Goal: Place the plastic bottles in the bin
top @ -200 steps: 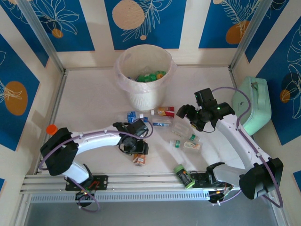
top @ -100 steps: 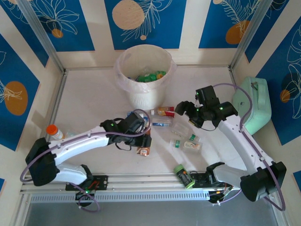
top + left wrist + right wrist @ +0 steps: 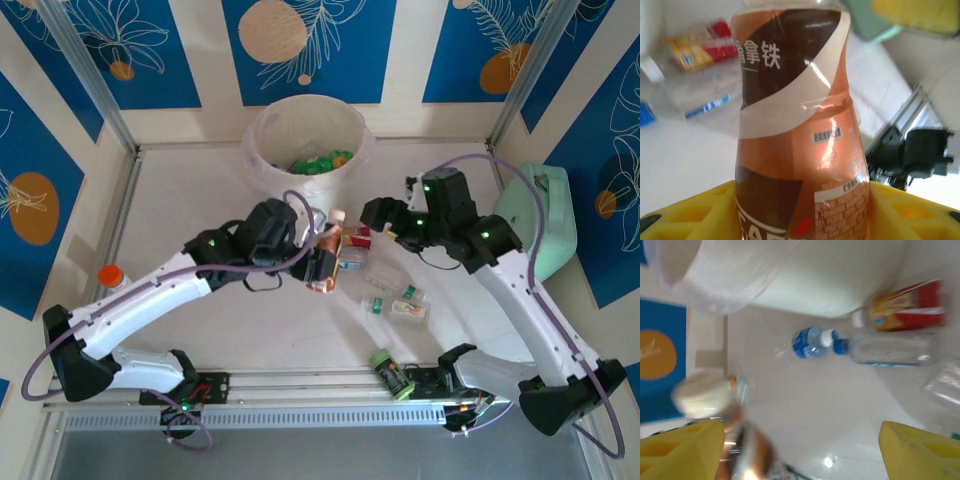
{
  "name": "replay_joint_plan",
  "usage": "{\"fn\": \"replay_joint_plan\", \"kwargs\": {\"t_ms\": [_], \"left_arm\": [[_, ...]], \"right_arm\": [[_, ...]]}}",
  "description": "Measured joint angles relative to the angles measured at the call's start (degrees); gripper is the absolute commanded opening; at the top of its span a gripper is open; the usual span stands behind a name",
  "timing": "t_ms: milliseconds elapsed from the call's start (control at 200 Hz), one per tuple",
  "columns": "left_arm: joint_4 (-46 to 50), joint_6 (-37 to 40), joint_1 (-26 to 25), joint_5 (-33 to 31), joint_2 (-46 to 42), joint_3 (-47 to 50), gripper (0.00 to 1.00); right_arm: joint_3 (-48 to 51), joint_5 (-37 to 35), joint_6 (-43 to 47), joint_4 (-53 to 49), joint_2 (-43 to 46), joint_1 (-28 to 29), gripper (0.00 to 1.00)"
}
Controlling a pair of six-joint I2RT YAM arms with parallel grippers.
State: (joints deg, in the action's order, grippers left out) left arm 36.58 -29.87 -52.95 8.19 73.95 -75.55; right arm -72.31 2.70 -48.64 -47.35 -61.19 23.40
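Top view: bin [image 3: 262,135] stands at 12 o'clock on the table [image 3: 180,220], bag-lined, w/ green bottles [image 3: 318,163] inside. L gripper [image 3: 322,262] is near table centre, at 6 o'clock of the bin, jaws clamped on a brown bottle [image 3: 326,258] that tilts w/ its white cap toward 12-1 o'clock. L wrist cam: yellow pads [image 3: 695,215] press both sides of that bottle's lower body, brown/cream label facing the cam. R gripper [image 3: 383,214] is at 2-3 o'clock of the L one, near but apart, jaws wide w/ nothing between; R wrist cam has its pads [image 3: 920,450] far apart over bare table. Loose bottles: red/yellow-label one [image 3: 352,237] and blue-label clear one [image 3: 345,263] just at 3 o'clock of the brown bottle, a clear one [image 3: 385,272] and green-label ones [image 3: 397,305] at 4 o'clock of it, a green one [image 3: 392,373] at 6 o'clock by the rail [image 3: 300,385], an orange-cap one [image 3: 112,277] at the 9 o'clock edge. Mint case [image 3: 545,225] sits at the 3 o'clock edge
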Motion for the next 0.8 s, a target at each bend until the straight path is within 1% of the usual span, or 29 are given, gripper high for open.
{"fn": "replay_joint_plan", "kwargs": {"t_ms": [65, 155, 240, 385, 515, 650, 730, 800], "left_arm": [[2.62, 0.35, 1.14, -1.42, 1.25, -5.86, 0.55], [5.55, 0.28, 3.61, -2.51, 2.80, -13.40, 0.56], [7.30, 0.17, 7.04, -2.67, 4.61, -20.06, 0.56], [9.38, 0.20, 13.38, -1.66, 10.88, -32.52, 0.56], [11.63, 0.22, 17.77, 0.13, 20.59, -45.83, 0.56], [14.51, -0.04, 20.94, 2.27, 31.23, -58.58, 0.55], [16.13, -0.68, 22.75, 3.58, 36.39, -63.93, 0.55], [17.07, -1.57, 24.41, 4.52, 39.67, -66.23, 0.55]], "right_arm": [[0.31, -1.66, -1.01, -2.12, 2.19, -4.61, 0.81], [2.86, -2.14, -1.53, -3.65, 5.64, -11.61, 0.81], [5.70, -2.01, -1.95, -5.25, 7.56, -14.73, 0.81], [9.53, -0.76, -1.97, -6.54, 7.48, -15.23, 0.81], [10.99, 0.02, -1.97, -7.13, 6.51, -15.10, 0.81], [11.08, 0.17, -1.92, -7.43, 6.32, -14.34, 0.81], [11.10, 0.20, -1.88, -7.74, 6.32, -13.88, 0.81], [11.10, 0.17, -1.73, -8.07, 6.32, -13.64, 0.81]]}}
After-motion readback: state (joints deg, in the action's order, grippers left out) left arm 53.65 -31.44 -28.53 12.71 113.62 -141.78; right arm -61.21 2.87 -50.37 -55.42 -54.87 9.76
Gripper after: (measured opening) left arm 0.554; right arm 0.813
